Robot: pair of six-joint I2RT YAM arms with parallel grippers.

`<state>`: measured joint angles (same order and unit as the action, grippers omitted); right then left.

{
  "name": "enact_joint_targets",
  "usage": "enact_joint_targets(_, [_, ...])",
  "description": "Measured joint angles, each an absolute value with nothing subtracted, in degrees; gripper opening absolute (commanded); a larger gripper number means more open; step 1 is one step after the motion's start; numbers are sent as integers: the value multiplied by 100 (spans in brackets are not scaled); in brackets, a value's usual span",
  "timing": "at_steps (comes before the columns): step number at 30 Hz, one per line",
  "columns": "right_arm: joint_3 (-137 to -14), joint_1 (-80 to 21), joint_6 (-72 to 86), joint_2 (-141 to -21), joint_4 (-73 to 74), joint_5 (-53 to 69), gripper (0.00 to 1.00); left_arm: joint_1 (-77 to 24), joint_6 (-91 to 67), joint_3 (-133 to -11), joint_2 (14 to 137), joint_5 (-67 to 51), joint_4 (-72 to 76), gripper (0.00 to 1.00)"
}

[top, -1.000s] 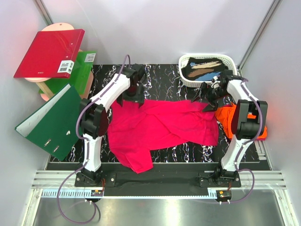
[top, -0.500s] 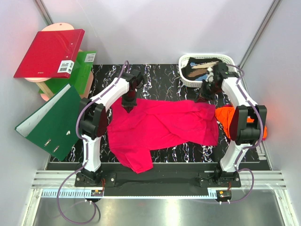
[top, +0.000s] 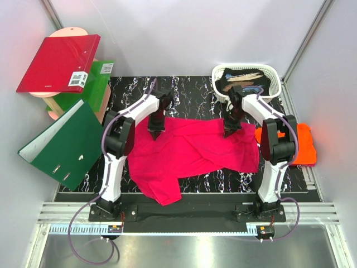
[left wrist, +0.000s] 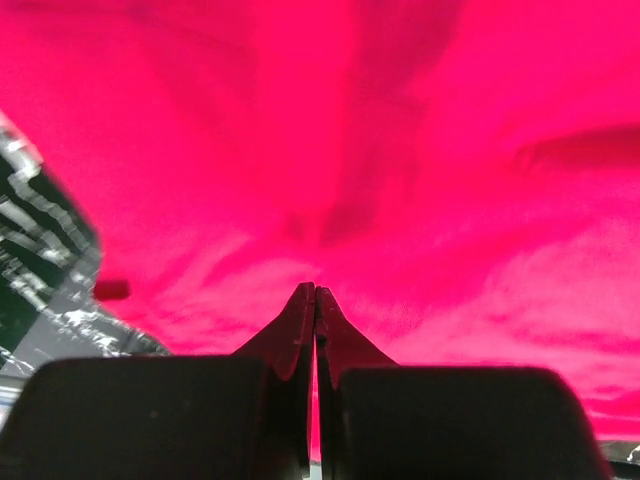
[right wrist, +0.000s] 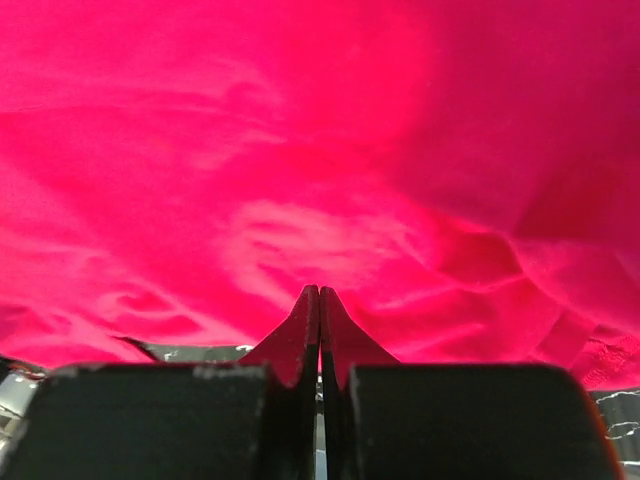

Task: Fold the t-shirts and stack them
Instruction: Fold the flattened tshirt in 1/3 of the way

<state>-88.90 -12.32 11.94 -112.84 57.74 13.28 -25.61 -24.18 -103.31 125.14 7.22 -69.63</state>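
Black, white-veined table (top: 189,89) enclosed by pale walls, viewed from above, with a metal rail (top: 184,215) along its near edge. Nearest, one lobe of the magenta-pink t-shirt (top: 189,151) reaches toward the near edge, left of centre. The rest of the garment lies spread and wrinkled across the middle of the table, unfolded, running from left of centre nearly to the right edge. Left end effector (top: 154,133) points down just inside the shirt's far edge on its left part. Right end effector (top: 227,133) does the same on its right part, the two well apart. Both are closed: in each wrist view the dark fingertips (left wrist: 303,300) meet with no gap over the pink cloth, holding nothing. Creases run away from the tips, and a strip of table shows beside the cloth. Orange t-shirt (top: 304,146) lies as a compact, flattish heap at the right edge of the table, just beside the pink shirt's right end. It is partly hidden by the right arm (top: 270,181), and whether the two shirts touch cannot be told. At the far right corner stands a white basket (top: 273,75) holding dark cloth with pale and blue streaks. Off the left edge leans an opened green binder (top: 61,145). Beyond it, by the far left corner, a red binder (top: 56,64) lies atop a second green binder (top: 97,84) on a round pale stand (top: 72,30).
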Motion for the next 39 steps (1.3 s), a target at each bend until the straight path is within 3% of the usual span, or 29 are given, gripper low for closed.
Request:
enact_joint_targets(7, [-9063, -1326, 1219, -12042, 5957, 794, 0, -2561, -2427, -10936, 13198, 493, -7157, 0])
enact_joint_targets(21, [-10827, -1619, 1288, -13249, 6567, -685, 0, -2150, -3079, -11526, 13638, 285, -7509, 0])
enact_joint_targets(32, [-11767, -1643, 1286, -13764, 6748, -1105, 0, -1986, -3177, -13600, 14726, 539, -8128, 0])
enact_joint_targets(39, [-12453, -1649, 1308, -13959, 6726, -1109, 0, -1767, -3118, -13797, 14798, 648, -8060, 0])
